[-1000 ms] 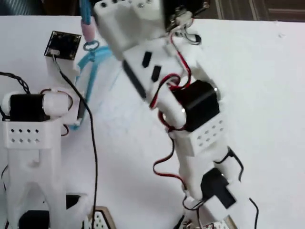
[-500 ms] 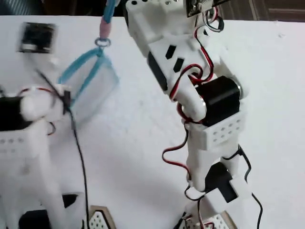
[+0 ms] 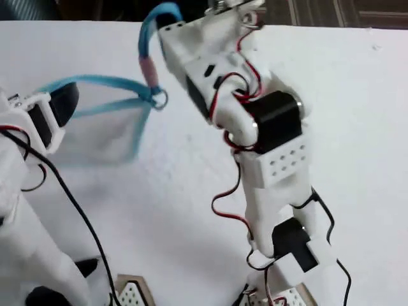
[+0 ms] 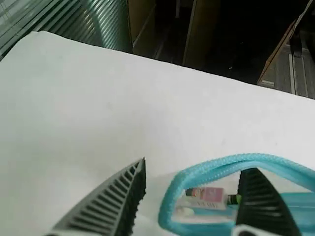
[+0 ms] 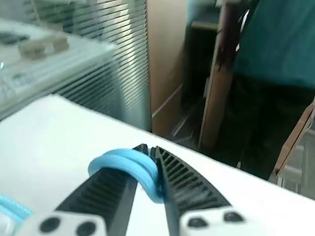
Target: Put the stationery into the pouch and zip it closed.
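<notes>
A clear pouch (image 3: 102, 127) with blue edging lies stretched out sideways over the white table. Its blue strap (image 3: 150, 32), with a pink sleeve (image 3: 152, 70) and a metal ring (image 3: 159, 99), runs up under my right arm (image 3: 210, 57). My right gripper (image 5: 150, 150) is shut on the strap (image 5: 123, 164). My left gripper (image 3: 60, 105) sits at the pouch's other end. In the left wrist view that gripper (image 4: 197, 164) is open, with the pouch's blue rim (image 4: 206, 169) between its fingers. A pink and green item (image 4: 206, 196) shows inside the pouch.
The right arm's body crosses the middle of the table (image 3: 357, 95), with red and black wires hanging off it. The left arm's white base (image 3: 25, 242) fills the near left corner. The table's far edge lies just behind the strap. Bare table lies to the right.
The strap's ring and pink sleeve have moved nearer and to the right. The pouch has turned from hanging upright to stretched sideways. The left arm has moved so its gripper now sits at the pouch's end.
</notes>
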